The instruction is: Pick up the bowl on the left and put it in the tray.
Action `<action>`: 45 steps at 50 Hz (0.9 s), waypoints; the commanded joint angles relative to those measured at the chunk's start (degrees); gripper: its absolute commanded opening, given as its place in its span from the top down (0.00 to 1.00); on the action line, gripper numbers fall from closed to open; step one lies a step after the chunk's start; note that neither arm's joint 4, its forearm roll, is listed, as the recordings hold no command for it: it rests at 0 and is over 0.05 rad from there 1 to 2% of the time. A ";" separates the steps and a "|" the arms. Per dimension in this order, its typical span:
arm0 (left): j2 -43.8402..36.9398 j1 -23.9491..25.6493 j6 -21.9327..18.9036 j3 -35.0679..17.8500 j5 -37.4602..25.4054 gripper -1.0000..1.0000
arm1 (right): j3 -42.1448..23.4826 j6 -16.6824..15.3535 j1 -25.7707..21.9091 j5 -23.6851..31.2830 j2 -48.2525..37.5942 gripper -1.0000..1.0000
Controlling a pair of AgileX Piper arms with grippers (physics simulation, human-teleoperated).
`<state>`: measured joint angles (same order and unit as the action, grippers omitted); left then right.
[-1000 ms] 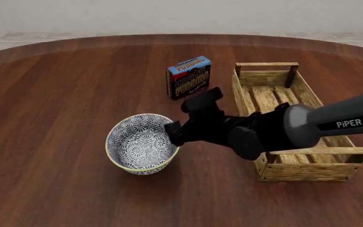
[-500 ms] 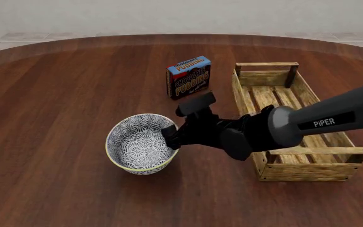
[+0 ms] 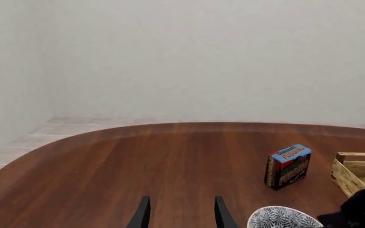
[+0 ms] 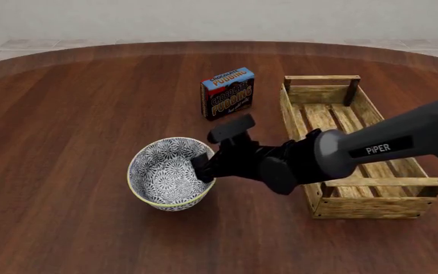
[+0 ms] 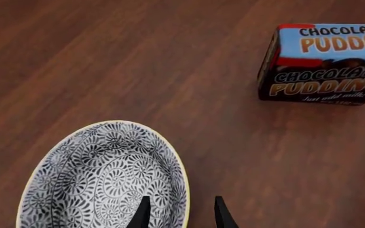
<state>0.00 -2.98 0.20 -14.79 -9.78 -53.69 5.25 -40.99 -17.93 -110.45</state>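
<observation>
The blue-and-white patterned bowl [image 4: 166, 177] with a pale yellow rim stands upright on the table, left of centre. My right gripper [image 4: 202, 165] is at its right rim and is open. In the right wrist view, the gripper [image 5: 181, 216] straddles the bowl's [image 5: 100, 180] rim, one finger inside and one outside. The wooden slatted tray [image 4: 375, 206] lies to the right, partly behind my right arm. Held high on the left side, my left gripper [image 3: 181, 216] is open and empty, and its camera catches the edge of the bowl [image 3: 284, 220].
A chocolate pudding box [image 4: 228, 93] stands upright behind the bowl and just left of the tray's far end; it also shows in the right wrist view [image 5: 325, 64]. The round dark wooden table [image 4: 67, 114] stretches bare to the left.
My right gripper has slid left and down toward the bowl's right rim, so its fingers now reach over the rim. The bowl and tray have not moved.
</observation>
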 commanded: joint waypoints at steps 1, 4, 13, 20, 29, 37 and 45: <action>0.00 0.15 -0.05 -0.33 -0.25 0.00 | -0.50 0.35 -0.28 0.04 -1.16 0.00; 0.00 0.14 -0.09 -0.04 -0.14 0.00 | -0.71 0.50 -0.36 -0.30 -1.94 0.00; -0.01 0.12 -0.09 -0.20 -0.27 0.00 | -1.11 0.56 -0.46 -0.25 -2.68 0.00; 0.00 0.21 -0.09 0.03 -0.07 0.00 | -1.13 0.78 -0.75 -0.37 -2.90 0.00; 0.00 0.05 0.06 0.24 0.04 0.00 | -0.80 0.93 -0.74 -0.66 -2.71 1.00; 0.00 0.21 0.05 0.43 0.13 0.00 | -0.45 0.12 -0.02 -0.73 -2.13 1.00; 0.00 -0.10 0.25 0.39 0.10 0.00 | 0.40 0.64 -0.27 -0.98 -1.47 1.00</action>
<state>-0.01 -2.86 0.29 -14.45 -9.70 -54.52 6.30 -41.73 -18.85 -111.97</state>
